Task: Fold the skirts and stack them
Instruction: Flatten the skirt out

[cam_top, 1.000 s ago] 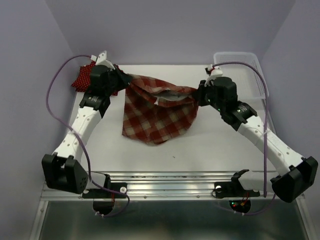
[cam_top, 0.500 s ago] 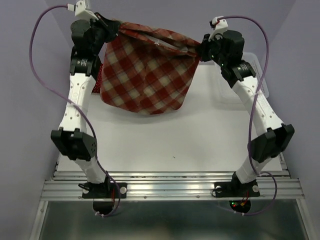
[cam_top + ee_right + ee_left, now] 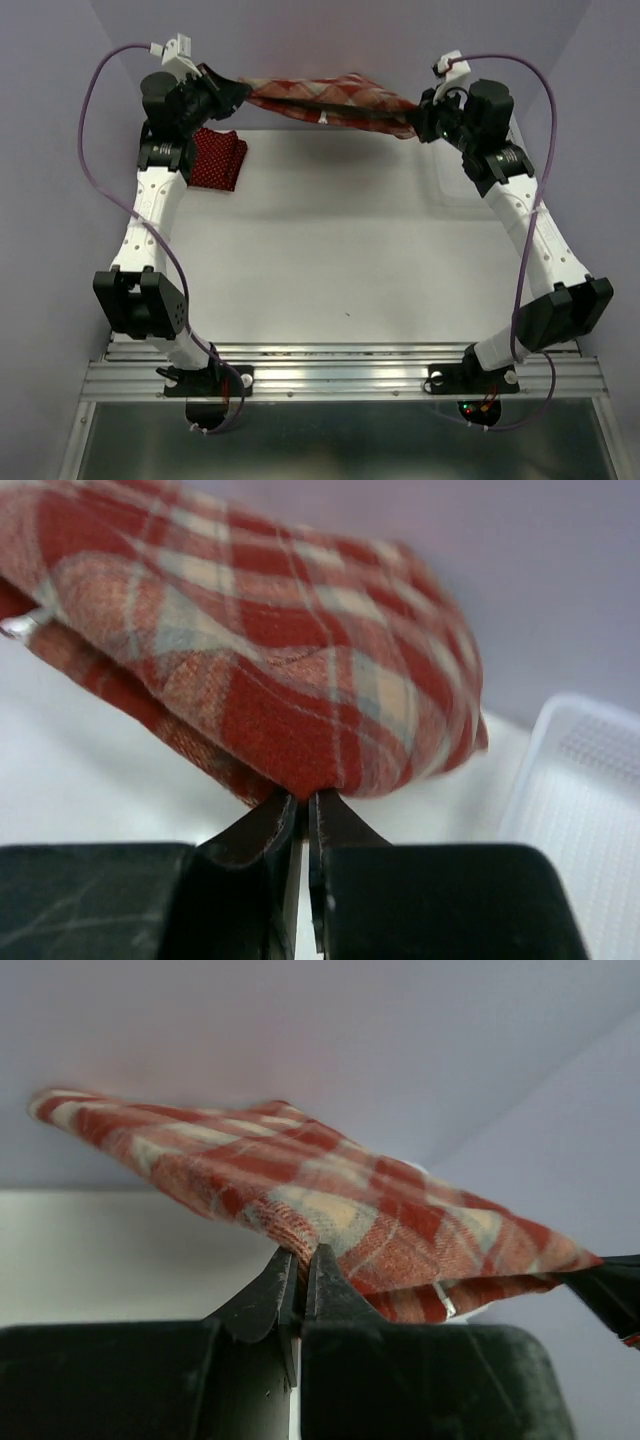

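Observation:
The red-and-cream plaid skirt (image 3: pixel 325 97) hangs stretched in the air across the back of the table, held at both ends. My left gripper (image 3: pixel 238 92) is shut on its left end; the left wrist view shows the cloth (image 3: pixel 330 1200) pinched at the jaw tips (image 3: pixel 302 1255). My right gripper (image 3: pixel 418 120) is shut on its right end; the right wrist view shows the cloth (image 3: pixel 250 660) pinched there (image 3: pixel 303 798). A dark red polka-dot skirt (image 3: pixel 217 158) lies folded on the table at the back left, below my left gripper. The second polka-dot skirt is not seen.
The white mesh basket (image 3: pixel 590 800) stands at the back right, mostly hidden behind my right arm in the top view (image 3: pixel 452 190). The white table (image 3: pixel 340 250) is walled by lilac panels on the left, back and right.
Both arms have raised the plaid skirt off the table and swung it backward and up, pulling it taut. The polka-dot skirt, partly covered before, now shows more fully at the back left.

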{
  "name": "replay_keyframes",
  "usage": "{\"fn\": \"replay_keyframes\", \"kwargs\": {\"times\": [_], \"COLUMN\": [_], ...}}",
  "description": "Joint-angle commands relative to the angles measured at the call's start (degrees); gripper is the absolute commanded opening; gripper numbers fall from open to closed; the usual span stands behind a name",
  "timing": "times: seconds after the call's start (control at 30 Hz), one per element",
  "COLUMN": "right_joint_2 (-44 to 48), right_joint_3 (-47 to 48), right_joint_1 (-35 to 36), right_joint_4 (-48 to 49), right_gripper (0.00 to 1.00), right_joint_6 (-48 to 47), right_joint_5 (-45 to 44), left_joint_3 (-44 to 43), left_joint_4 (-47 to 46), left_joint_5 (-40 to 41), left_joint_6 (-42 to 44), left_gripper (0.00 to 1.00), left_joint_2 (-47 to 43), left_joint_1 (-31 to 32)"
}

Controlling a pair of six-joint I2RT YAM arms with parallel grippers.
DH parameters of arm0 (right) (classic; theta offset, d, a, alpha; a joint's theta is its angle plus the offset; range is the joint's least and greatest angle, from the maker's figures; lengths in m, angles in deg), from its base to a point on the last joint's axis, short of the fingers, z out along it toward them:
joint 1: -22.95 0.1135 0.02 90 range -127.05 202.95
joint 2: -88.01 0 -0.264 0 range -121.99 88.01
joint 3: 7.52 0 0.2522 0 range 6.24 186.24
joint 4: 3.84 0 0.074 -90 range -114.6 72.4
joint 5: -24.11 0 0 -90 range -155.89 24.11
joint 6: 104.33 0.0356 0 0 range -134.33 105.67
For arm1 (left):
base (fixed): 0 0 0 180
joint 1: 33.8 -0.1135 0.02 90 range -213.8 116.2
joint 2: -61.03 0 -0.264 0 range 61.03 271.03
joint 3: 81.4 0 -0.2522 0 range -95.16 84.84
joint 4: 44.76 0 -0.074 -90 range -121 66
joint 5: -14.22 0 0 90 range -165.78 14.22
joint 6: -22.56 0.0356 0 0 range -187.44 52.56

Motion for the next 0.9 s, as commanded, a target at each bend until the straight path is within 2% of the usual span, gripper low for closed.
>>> {"fn": "replay_keyframes", "kwargs": {"times": [0.0,0.07,0.1,0.13,0.17,0.2,0.23,0.27,0.4,0.5,0.67,0.8,0.87], "right_joint_2": [9.42,15.03,16.81,18.31,20.67,21.74,22.97,24.02,28.77,29.4,24.58,19.3,16.84], "right_joint_3": [-20.95,-28.73,-32.16,-36.89,-38.24,-39.13,-40.09,-41.41,-40.55,-39.06,-38.43,-39.48,-40.36], "right_joint_1": [-1.04,-1.04,0.88,1.77,2.82,3.79,3.8,3.8,3.8,3.8,3.8,4.32,6.6], "right_joint_4": [-0.69,-2.97,-3.5,-6.29,-8.84,-13.48,-15.09,-16.32,-17.74,-14.24,-10.89,-6.59,-3.51], "right_gripper": [0.09,0.13,0.15,0.26,0.43,0.75,1.0,1.0,1.0,1.0,1.0,1.0,1.0], "right_joint_6": [-0.15,2.76,4.08,4.7,4.71,7.06,8.04,8.92,9.98,10.33,11.74,13.49,14.55], "right_joint_5": [-4.05,-2.39,-0.03,1.56,4.45,5.78,7.45,8.59,9.83,9.75,10.19,17.54,17.49], "left_joint_3": [25.32,34.34,41.52,44.29,46.67,49.3,49.85,50.2,48.89,45.3,44.05,43.97,43.27], "left_joint_4": [-11.74,-11.31,-10.08,-8.51,-4.4,-1.92,0.36,4.22,11.0,12.77,13.14,10.85,10.58], "left_joint_5": [-1.67,0.33,1.31,2.1,4.8,5.96,7.02,9.03,14.56,16.43,17.05,17.14,17.4], "left_joint_6": [-0.24,-0.77,-0.69,-0.69,-0.16,0.28,0.45,1.24,2.21,2.56,2.48,1.78,1.6], "left_gripper": [0.0,0.0,0.0,0.0,0.04,0.47,0.79,0.98,0.99,0.99,0.99,0.99,0.99], "left_joint_2": [-8.84,-11.75,-14.64,-15.97,-18.77,-19.93,-21.07,-23.26,-28.19,-29.43,-27.77,-22.94,-20.75], "left_joint_1": [-1.17,-0.73,-0.64,-0.64,-0.64,-0.55,-0.55,-0.37,-0.11,-0.02,0.68,2.96,5.24]}}
